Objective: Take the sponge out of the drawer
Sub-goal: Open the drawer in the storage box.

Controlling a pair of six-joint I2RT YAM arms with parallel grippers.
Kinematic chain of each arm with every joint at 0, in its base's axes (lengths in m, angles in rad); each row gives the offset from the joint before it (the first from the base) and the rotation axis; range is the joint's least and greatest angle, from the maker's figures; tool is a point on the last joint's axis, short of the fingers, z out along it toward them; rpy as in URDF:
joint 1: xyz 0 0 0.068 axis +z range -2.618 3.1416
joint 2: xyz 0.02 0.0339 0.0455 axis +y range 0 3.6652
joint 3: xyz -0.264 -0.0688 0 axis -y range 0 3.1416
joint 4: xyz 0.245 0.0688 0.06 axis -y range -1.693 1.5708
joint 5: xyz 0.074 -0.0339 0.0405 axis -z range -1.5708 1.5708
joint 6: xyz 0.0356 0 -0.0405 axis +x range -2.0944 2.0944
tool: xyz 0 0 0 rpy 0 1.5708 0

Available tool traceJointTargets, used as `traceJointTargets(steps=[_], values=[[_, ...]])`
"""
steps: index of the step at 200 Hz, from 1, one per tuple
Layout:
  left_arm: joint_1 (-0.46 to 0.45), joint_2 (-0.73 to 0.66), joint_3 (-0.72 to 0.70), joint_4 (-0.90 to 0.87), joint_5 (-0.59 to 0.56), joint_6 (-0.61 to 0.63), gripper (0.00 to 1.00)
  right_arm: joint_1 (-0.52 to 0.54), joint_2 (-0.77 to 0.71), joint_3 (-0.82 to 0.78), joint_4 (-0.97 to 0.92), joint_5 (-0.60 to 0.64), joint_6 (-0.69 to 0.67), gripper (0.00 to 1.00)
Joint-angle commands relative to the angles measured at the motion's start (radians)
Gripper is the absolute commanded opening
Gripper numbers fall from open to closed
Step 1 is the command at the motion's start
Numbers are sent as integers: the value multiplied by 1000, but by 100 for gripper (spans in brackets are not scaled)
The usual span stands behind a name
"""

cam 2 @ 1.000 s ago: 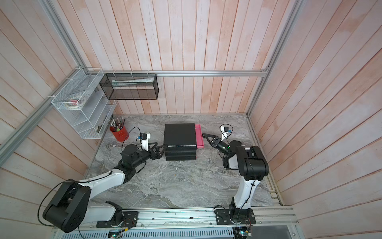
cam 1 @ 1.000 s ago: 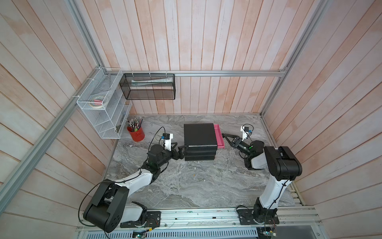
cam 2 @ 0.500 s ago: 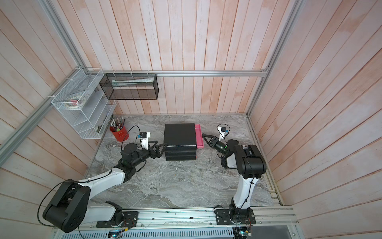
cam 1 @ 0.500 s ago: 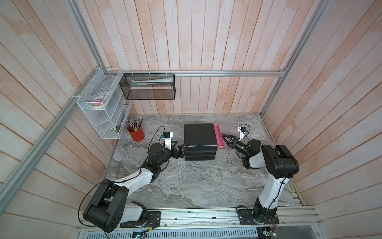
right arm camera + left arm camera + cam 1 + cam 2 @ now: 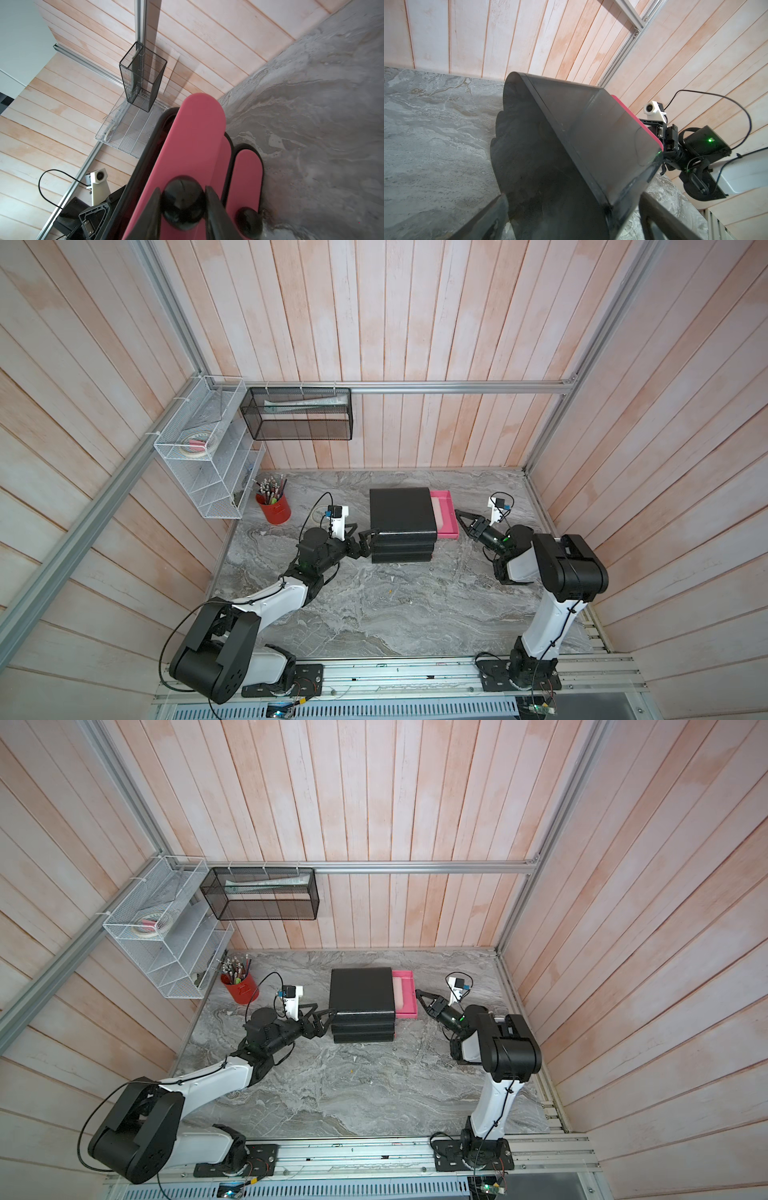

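Inspecting the grey marbled table (image 5: 395, 605): found a black cabinet (image 5: 401, 510) at mid-table, toward the far wall. Found its top drawer (image 5: 452, 512), pink, standing out partway to the right. Observed in both top views the sponge (image 5: 436, 512), a pale pink slab, lying flat inside that drawer on the side nearest the cabinet. Located the right gripper (image 5: 460, 517) at the right-hand front of the drawer, with its arm reaching in from the right. Confirmed from the right wrist view: fingers (image 5: 153, 209) set one on either side of the round black knob (image 5: 182, 199) on the pink front and pressed against it, hence clamped on the knob. Noted below it a lower front (image 5: 247, 176), also pink, sitting flush in the cabinet, with a lower knob (image 5: 248, 220) untouched. Located the left gripper (image 5: 365, 536) at the left side of the cabinet, by its near corner. Recorded jaws spread wide, one to each side of the cabinet's near-left edge as seen from the left wrist view; holding nothing. Unable to tell whether either jaw touches the cabinet. Noted well apart, at far left: a red cup (image 5: 273, 508) of pens on the table, a white wire rack (image 5: 203, 456) on the left wall, a black mesh basket (image 5: 299, 414) on the far wall beside it. Noted a few small specks (image 5: 390, 592) on the open table nearer the arms' bases.
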Motion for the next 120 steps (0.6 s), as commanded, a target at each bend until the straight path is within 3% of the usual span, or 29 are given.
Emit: traceJointTargets(steps=[1,120], values=[[-4,19,16,29,17,-1,100,-33,-35,-28,1,16,-23,30],[-3,24,23,34,23,2,100,-80,-113,-25,-191,30,-137,30]])
